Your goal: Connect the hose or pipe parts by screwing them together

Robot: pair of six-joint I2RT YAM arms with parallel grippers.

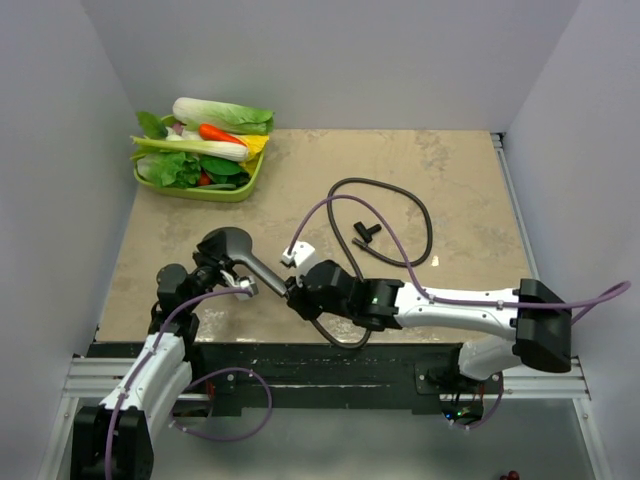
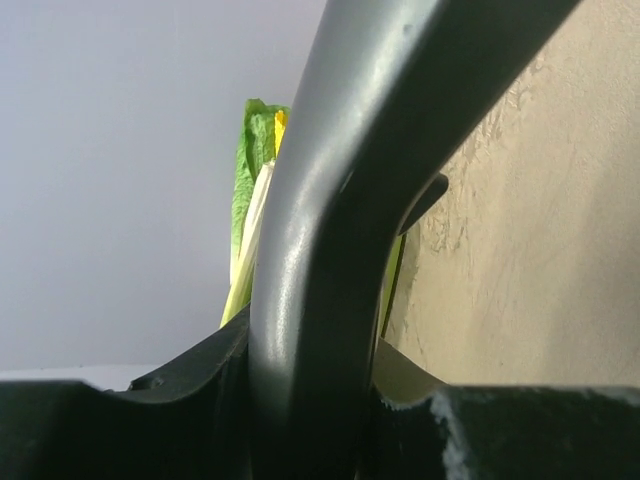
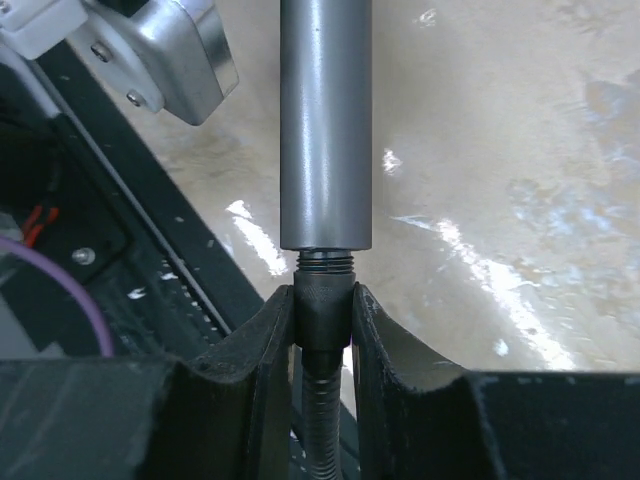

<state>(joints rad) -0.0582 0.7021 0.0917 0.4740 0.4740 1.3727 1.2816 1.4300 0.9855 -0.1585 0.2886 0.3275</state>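
Left arm (image 1: 150,375): we see white links, black joints.
Right arm (image 1: 460,312): we see white links, a boxy black housing, a small green light.
Cables (image 1: 330,205): purple; we count one along each arm.
Right fingers (image 3: 245,350): black, matte, scuffed.
Left wrist bracket (image 3: 175,45): silver, with dark screws.

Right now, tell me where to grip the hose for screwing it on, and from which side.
Take the end nut, not the flexible hose behind it: it is rigid and sits in line with the shower handle. Come from the hose side, jaws flanking the nut, as the right gripper does.
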